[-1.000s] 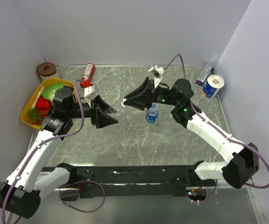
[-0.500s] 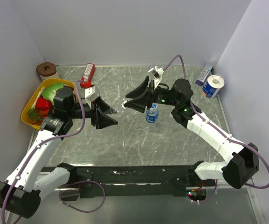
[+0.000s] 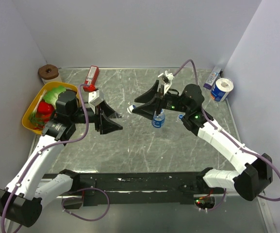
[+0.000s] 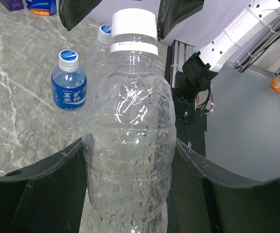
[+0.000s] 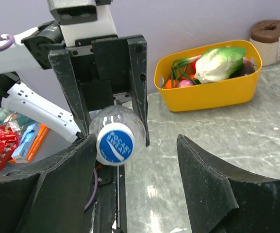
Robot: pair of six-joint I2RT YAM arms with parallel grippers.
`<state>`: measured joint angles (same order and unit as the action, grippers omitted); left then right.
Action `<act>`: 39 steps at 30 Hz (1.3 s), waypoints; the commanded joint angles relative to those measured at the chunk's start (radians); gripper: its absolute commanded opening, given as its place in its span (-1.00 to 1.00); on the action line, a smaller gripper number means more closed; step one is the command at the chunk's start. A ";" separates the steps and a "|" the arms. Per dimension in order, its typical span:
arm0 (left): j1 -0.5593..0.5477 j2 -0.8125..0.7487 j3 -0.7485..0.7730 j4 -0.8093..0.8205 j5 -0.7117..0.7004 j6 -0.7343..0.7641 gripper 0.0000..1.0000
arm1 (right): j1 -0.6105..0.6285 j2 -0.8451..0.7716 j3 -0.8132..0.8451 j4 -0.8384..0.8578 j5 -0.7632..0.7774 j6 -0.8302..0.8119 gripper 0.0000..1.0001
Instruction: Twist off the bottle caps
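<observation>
My left gripper (image 4: 130, 150) is shut on a clear bottle (image 4: 130, 126) lying level above the table, its neck toward the right arm. Its cap (image 5: 114, 145), white-sided with a blue printed top, sits between the fingers of my open right gripper (image 5: 136, 141). The cap lies against one finger (image 5: 76, 165); the other stands well apart. From above, the right gripper (image 3: 134, 107) meets the left gripper (image 3: 116, 120) at mid-table. A small blue-labelled bottle (image 3: 158, 120) stands upright with its cap (image 4: 68, 57) on. To the right of it stands another clear capped bottle (image 4: 102, 36).
A yellow basket (image 3: 32, 109) of vegetables sits at the left edge, with a brown-topped roll (image 3: 49, 73) behind it. A red box (image 3: 91, 75) lies at the back. A toilet roll (image 3: 222, 90) and a small carton (image 3: 211, 77) stand at the back right corner.
The right gripper's jaws have opened from around the cap, and the right arm has shifted slightly. The left arm holds the bottle as before.
</observation>
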<state>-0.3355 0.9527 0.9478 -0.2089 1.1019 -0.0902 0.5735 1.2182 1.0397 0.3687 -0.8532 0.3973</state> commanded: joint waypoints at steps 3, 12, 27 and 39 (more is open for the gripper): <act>-0.007 -0.048 0.057 0.080 0.105 0.015 -0.23 | -0.037 -0.037 -0.024 -0.074 0.060 -0.067 0.47; -0.007 -0.055 0.055 0.042 0.009 0.058 -0.23 | -0.050 -0.095 0.025 -0.171 0.057 0.018 0.94; -0.123 -0.058 0.048 -0.012 -0.476 0.122 -0.25 | -0.029 0.046 0.252 -0.400 0.161 0.272 0.83; -0.191 -0.039 0.057 -0.053 -0.634 0.147 -0.25 | 0.006 0.122 0.276 -0.378 0.198 0.304 0.56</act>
<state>-0.5079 0.9081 0.9596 -0.2607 0.5426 0.0307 0.5625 1.3380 1.2606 -0.0414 -0.6769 0.6846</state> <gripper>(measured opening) 0.642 0.795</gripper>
